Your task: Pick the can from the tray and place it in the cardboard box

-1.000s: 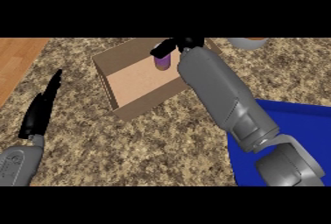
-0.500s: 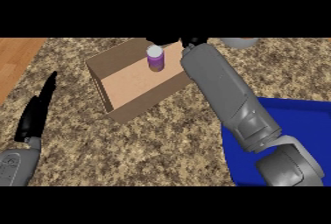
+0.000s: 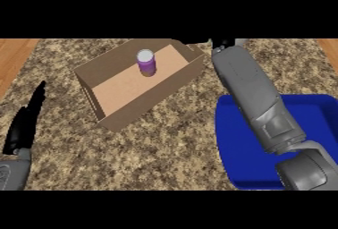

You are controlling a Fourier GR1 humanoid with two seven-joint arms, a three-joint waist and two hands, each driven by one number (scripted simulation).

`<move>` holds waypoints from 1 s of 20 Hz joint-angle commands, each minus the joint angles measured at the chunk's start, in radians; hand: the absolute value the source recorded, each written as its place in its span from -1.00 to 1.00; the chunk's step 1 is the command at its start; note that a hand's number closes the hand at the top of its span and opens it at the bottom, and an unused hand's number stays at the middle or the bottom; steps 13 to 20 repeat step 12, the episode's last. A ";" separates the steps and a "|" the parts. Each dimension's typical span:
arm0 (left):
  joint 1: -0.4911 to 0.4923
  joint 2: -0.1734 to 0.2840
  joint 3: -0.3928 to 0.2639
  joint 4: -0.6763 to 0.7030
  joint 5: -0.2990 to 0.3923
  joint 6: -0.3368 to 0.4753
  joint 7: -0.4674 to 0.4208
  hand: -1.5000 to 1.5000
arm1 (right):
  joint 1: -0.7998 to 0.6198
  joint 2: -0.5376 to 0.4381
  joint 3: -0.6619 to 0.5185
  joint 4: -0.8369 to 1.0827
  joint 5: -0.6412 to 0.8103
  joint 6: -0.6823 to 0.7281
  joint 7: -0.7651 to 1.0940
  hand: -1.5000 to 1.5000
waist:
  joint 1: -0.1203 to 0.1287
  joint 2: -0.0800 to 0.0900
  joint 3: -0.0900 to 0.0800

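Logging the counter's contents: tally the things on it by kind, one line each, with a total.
Can, purple, upright inside the box: 1
Cardboard box: 1
Blue tray: 1
Grey bowl, at the far edge: 1
Total: 4

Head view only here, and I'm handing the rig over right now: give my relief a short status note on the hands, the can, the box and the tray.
Left hand: open, resting at the view's left edge, holding nothing.
Right hand: only partly in view past the box's far right corner; its fingers cannot be judged.
Can: purple, standing upright inside the cardboard box, toward its far end, with no hand on it.
Tray: blue, at the right, partly under the right forearm; no can on it.
Done: the can is in the box.
Left: probably only to draw the right arm back.
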 commanded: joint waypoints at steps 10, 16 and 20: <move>0.111 -0.011 0.034 -0.051 -0.015 0.014 -0.004 0.00 | 0.348 -0.200 0.027 -0.262 -0.030 0.281 -0.037 -1.00 | -0.059 -0.023 0.000; 0.073 -0.021 0.038 -0.002 -0.024 0.022 -0.029 0.00 | 0.350 -0.241 0.054 -0.303 -0.010 0.340 0.023 -1.00 | -0.054 -0.019 -0.001; 0.073 -0.021 0.038 -0.002 -0.024 0.022 -0.029 0.00 | 0.350 -0.241 0.054 -0.303 -0.010 0.340 0.023 -1.00 | -0.054 -0.019 -0.001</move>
